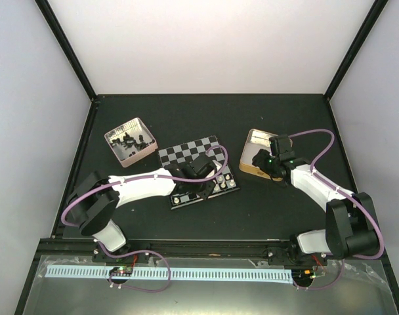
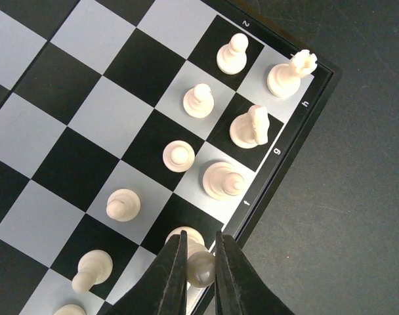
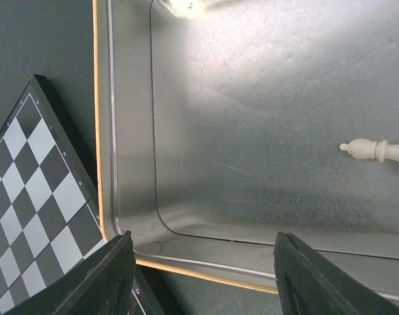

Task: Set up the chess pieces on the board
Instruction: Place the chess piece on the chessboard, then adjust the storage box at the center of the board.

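Dark tabletop [image 3: 42, 52], tin [image 3: 130, 131] holding one cream piece [image 3: 377, 150]

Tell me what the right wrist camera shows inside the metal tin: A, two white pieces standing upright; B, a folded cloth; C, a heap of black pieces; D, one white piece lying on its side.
D: a single cream-white piece lies on its side on the bare floor of the tin, with nothing else in the part that shows.
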Robot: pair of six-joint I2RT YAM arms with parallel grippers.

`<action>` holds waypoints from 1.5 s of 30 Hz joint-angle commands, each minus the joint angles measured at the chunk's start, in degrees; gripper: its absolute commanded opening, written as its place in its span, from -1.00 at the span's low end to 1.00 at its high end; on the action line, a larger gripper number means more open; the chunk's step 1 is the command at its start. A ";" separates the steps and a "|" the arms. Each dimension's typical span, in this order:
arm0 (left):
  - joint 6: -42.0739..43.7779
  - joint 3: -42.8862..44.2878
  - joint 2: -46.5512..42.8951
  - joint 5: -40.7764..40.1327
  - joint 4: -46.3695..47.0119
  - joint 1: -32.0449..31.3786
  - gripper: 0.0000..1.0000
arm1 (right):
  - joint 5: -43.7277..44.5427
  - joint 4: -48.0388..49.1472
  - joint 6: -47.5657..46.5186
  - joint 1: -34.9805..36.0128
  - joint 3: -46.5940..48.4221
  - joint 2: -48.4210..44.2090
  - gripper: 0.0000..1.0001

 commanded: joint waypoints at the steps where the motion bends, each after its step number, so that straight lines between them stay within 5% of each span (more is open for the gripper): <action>1: -1.22 -1.30 -1.15 2.25 0.88 0.73 -0.80 | -0.28 0.45 -0.54 -0.31 1.21 0.32 0.18; 12: -1.68 -2.19 -0.49 2.10 2.70 1.73 -0.68 | -0.63 0.45 -0.60 -0.30 1.20 0.40 0.17; 25: -1.80 -0.62 -4.57 1.73 1.02 2.42 -0.16 | 1.33 -2.69 -3.93 -0.31 4.19 -0.95 0.18; 31: -2.42 0.63 -9.38 1.85 0.44 3.92 -0.04 | 3.85 -7.95 -13.52 -0.80 9.71 1.24 0.19; 39: -2.62 0.81 -16.19 2.18 1.98 8.96 0.23 | 9.70 -15.96 -29.22 -5.25 26.05 14.98 0.22; 45: -1.46 1.68 -16.89 6.74 1.48 13.39 0.29 | 12.46 -17.96 -42.72 -6.62 39.35 26.07 0.55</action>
